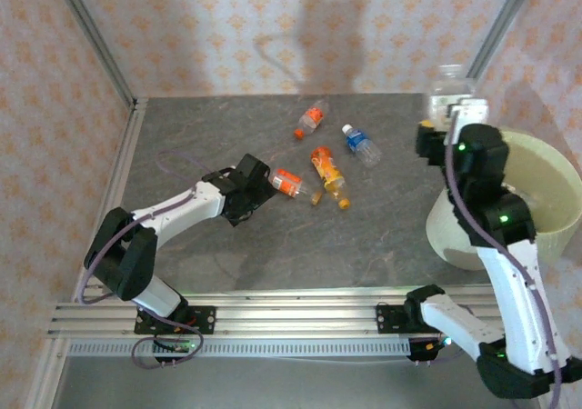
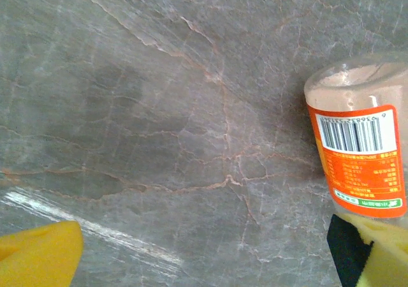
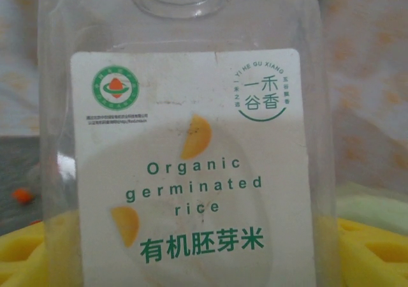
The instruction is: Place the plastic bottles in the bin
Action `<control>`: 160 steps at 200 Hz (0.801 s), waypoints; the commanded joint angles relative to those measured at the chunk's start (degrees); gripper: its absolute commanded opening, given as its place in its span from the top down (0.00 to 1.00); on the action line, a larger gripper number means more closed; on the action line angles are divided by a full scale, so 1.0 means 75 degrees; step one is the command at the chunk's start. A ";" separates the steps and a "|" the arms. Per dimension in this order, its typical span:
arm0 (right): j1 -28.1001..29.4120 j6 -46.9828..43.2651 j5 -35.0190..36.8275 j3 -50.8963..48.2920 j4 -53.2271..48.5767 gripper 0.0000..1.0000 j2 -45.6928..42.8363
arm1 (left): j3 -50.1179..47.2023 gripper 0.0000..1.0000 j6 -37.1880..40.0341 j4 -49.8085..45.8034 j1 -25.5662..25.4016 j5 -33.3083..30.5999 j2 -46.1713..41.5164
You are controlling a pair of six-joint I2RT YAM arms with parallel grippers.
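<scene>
Being squeezed between the soft yellow foam pads (image 3: 376,255) of the right gripper (image 3: 201,258): a smooth clear bottle (image 3: 185,159) with a flat white label and green print. Hanging up in the air, near the big round pale yellow-green bin (image 1: 450,236). Lying well apart from the bin on the grey, stone-looking worktop (image 1: 273,236): a blue-label bottle (image 1: 362,145) and two orange bottles (image 1: 329,174). Resting just beside one pad of the left gripper (image 2: 210,261), which is gaping wide and holding nothing: a round clear bottle with a shiny orange label (image 2: 360,147).
</scene>
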 commanded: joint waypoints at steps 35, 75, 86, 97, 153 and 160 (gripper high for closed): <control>-0.2085 0.0362 0.0810 0.1132 -0.2218 0.41 0.0507 | 0.0717 0.00 0.0210 0.0072 -0.0148 0.0544 0.0582; -0.3985 0.0360 0.0561 0.0981 -0.2479 0.40 0.0596 | 0.1109 0.00 0.0477 -0.0508 -0.0155 0.0669 0.0846; -0.4673 0.0285 0.0204 0.0813 -0.2390 0.40 0.0678 | 0.1147 0.00 0.0516 -0.0605 -0.0155 0.0668 0.0866; -0.5385 0.0345 -0.0487 0.0633 -0.2342 0.40 0.0793 | 0.1146 0.00 0.0516 -0.0616 -0.0161 0.0669 0.0871; -0.5831 0.1425 -0.2845 -0.0356 -0.1914 0.31 0.0625 | 0.1218 0.00 0.0487 -0.0650 -0.0178 0.0816 0.1054; -0.5825 0.1569 -0.3150 -0.0370 -0.1877 0.30 0.0624 | 0.1228 0.00 0.0487 -0.0632 -0.0197 0.0809 0.1082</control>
